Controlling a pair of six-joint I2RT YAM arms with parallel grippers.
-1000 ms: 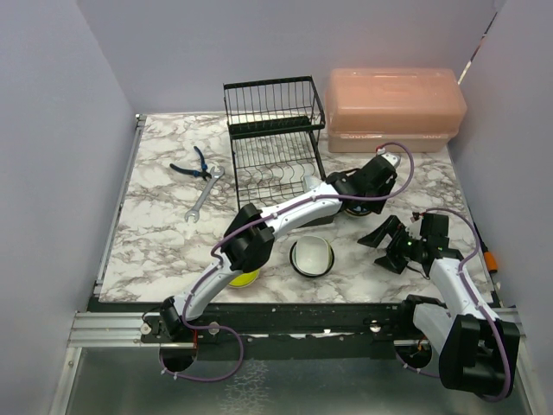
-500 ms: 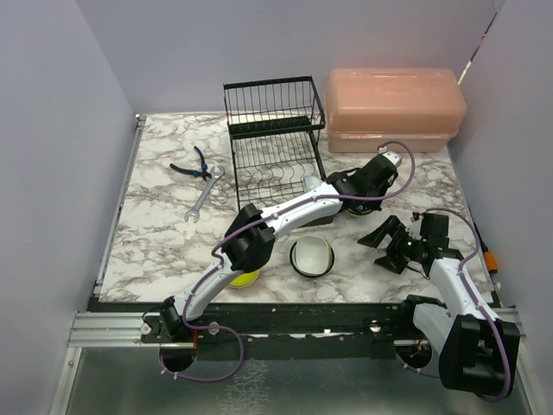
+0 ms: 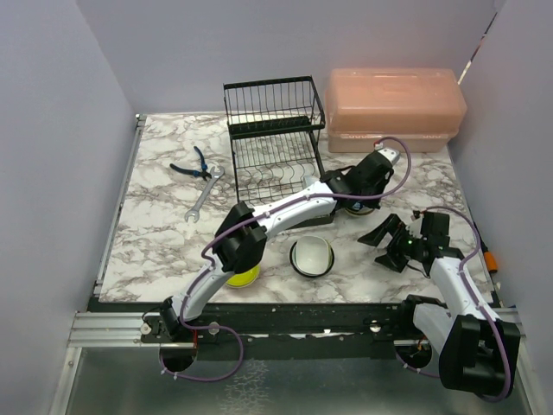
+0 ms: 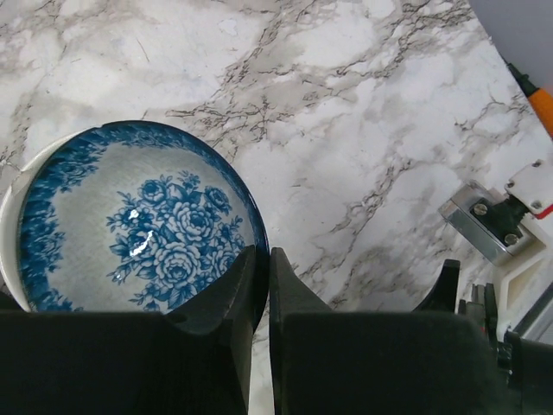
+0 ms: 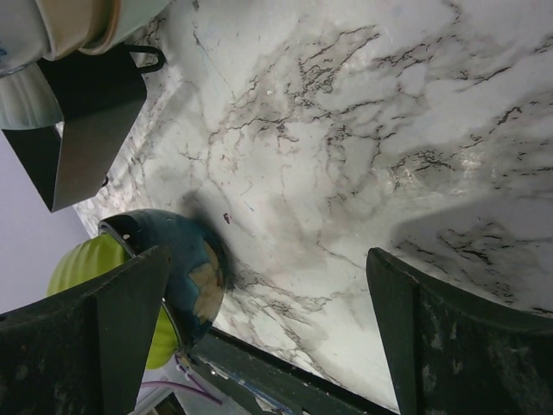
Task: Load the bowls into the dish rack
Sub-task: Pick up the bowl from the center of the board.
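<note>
**Tabletop**: white marble pattern with grey veins; carries everything listed below.

**Dish rack**: black wire, two tiers, standing upright at the middle of the far edge.

**Blue-patterned bowl**: rose design inside, lying mouth up on the right half of the tabletop, in front of the pink box and to the right of the rack. A white rim shows along its left side, apparently a second bowl nested beneath it (the wrist view cuts it off).

**Left gripper**: reached far across to the right half. Its fingers are drawn nearly together and clamped on the near rim of the blue-patterned bowl, one finger inside and one outside.

**Right gripper**: near the right edge, over bare marble, with its fingers spread wide and nothing between them.

**Teal bowl**: dark outside, mouth up, near the middle of the near edge.

**Yellow-green bowl**: at the near edge, just left of the teal bowl and partly under the left arm.

**Pink lidded box**: translucent, at the far right corner, just beside the rack.

**Pliers**: blue handles, left of the rack.

**Wrench**: bare metal, just in front of the pliers.
</note>
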